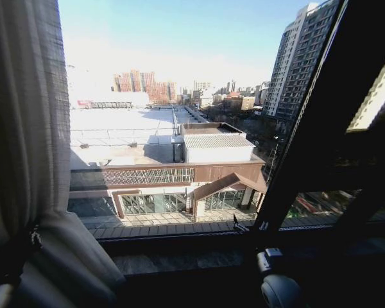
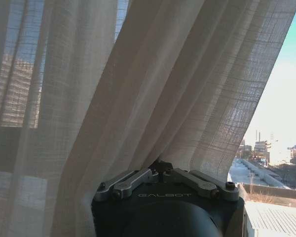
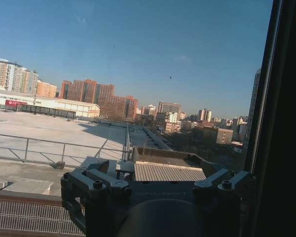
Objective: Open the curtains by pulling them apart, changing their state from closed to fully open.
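One curtain panel (image 1: pixel 25 128) is bunched at the window's left edge, w/ left gripper (image 2: pixel 161 167) clamped on its folds. Right gripper (image 3: pixel 165 180) hangs spread, empty, by the dark frame (image 1: pixel 321 128). Keep pull level, sideways; don't yank fabric down.

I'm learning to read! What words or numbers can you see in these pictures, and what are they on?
"GALBOT" on the body of the left gripper, which is pinching the curtain.
Raised lettering on the right gripper is too faint to read.
A red sign on a far building is too small to read.
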